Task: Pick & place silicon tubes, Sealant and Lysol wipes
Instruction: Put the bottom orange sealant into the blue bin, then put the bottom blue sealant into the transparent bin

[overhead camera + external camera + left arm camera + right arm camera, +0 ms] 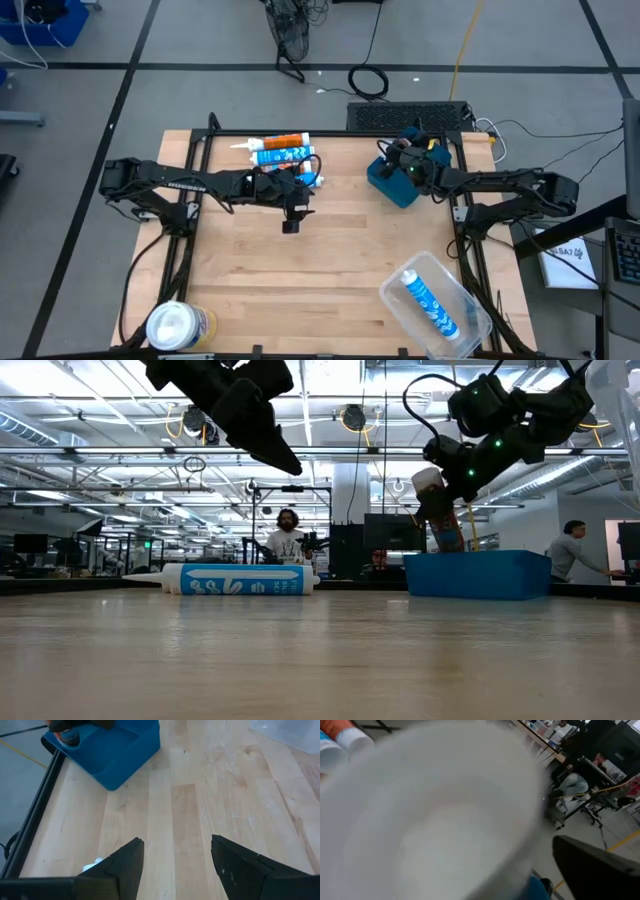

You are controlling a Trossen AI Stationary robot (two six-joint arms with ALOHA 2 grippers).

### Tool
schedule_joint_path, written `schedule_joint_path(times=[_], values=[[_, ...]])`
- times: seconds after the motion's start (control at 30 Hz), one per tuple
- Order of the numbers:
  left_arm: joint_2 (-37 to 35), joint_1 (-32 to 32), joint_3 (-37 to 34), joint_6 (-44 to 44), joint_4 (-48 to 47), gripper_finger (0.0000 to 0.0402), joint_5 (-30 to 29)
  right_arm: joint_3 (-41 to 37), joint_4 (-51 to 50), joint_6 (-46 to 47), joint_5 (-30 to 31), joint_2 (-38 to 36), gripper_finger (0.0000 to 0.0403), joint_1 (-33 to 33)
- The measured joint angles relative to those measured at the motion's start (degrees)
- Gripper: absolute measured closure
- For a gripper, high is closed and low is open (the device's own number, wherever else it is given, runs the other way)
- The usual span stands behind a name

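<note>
Orange-and-brown sealant tube (pixel 446 525) at 2 o'clock on the worktop (pixel 330 265), lower end down inside the blue bin (pixel 392 192). Stands close to upright, long axis near vertical with a slight lean, white end on top. Right gripper (pixel 405 158) right at that upper end. Cannot tell whether clenched on it or already let go, since the wrist view shows only a white blur up close.

Judged by looks: stiff plastic barrel, moderate weight, smooth and round, so likely to slip or roll. Best taken across mid-barrel, square to the long axis. Avoid the thin nozzle.

Left gripper (pixel 291 222) hanging just short of centre on the 12 o'clock side, fingers (pixel 125 867) spread, nothing between them.

At 12 o'clock, orange tube (pixel 287 139) and blue tube (pixel 282 155) lying flat side by side, long axes running 9 to 3, nozzles toward 9. Same handling expected; approach from above and pinch across the barrel.

At 7 o'clock, wipes canister (pixel 180 325) upright, white lid up. Wide and probably light, so needs a broad grip low on the wall.

At 5 o'clock, clear tub (pixel 398 282) holding another tube (pixel 430 306).
</note>
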Motion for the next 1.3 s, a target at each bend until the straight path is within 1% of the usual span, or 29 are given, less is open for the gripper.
schedule_joint_path(times=[0.07,0.23,0.4,0.57,0.97,1.3], values=[[0.0,0.0,0.0,0.0,0.0,0.0172,0.0,0.0,0.1,1.3,0.0,0.0,0.0013,0.0],[0.0,0.0,0.0,-0.1,0.0,0.0172,0.0,0.0,0.1,2.0,-0.2,0.0,0.0025,0.1],[0.0,0.0,0.0,-0.1,0.0,0.0172,0.0,0.0,0.0,4.5,-0.3,0.0,0.0024,1.0],[0.0,0.0,0.0,-0.1,0.0,0.0172,0.0,0.0,0.5,6.3,-3.2,0.0,0.0023,3.0],[0.0,0.0,0.0,0.0,0.0,0.0172,0.0,0.0,1.5,9.6,-3.1,-0.1,0.0021,5.4],[0.0,0.0,0.0,0.0,0.0,0.0172,0.0,0.0,1.4,11.2,-3.1,-0.1,0.0021,5.4]])
